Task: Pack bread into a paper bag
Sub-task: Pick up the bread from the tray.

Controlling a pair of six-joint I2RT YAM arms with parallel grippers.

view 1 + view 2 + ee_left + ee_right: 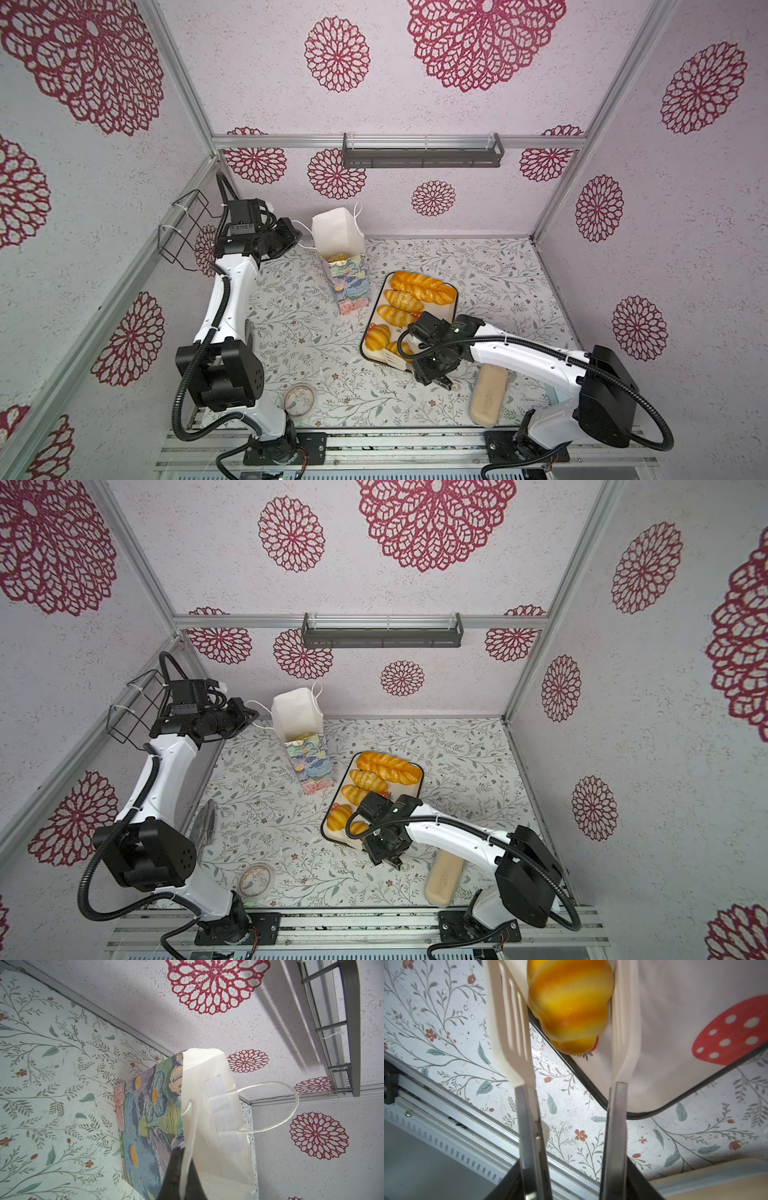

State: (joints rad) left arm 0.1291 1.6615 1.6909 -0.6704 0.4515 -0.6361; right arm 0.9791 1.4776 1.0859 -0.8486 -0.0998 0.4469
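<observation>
Right wrist view: tongs (529,1126) bracket a croissant (569,1005) at the tray (664,1032) rim

Right gripper (575,1188): jaws clamped on the tongs' two metal arms. The arms stand apart, with the white slotted heads either side of the croissant. One head is against it, the other just beside it. Can't tell if it's squeezed or lifted. The croissant hangs over the tray's black rim at the near end.

Left gripper (182,1167): jaws together, pinching one white cord handle (192,1122) of the paper bag (145,1126). The second handle loops free on the far side. In both top views this gripper sits beside the bag mouth, toward the left wall, and the cord runs from it to the bag rim.

The paper bag stands upright on the table (291,332) near the back wall, mouth open, white inside showing. It's just beside the tray's far corner, not touching. Some yellow bread (337,257) shows deep inside; can't tell which pieces.

On the tray in a top view, far to near:
- long twisted loaf (422,286)
- striped roll (402,300)
- second striped roll (394,315)
- second croissant (377,337)

The right arm and its cable cover part of the near end.

Beige block (489,395) lies on the table near the front edge, partly under the right arm, well apart from the bag.
</observation>
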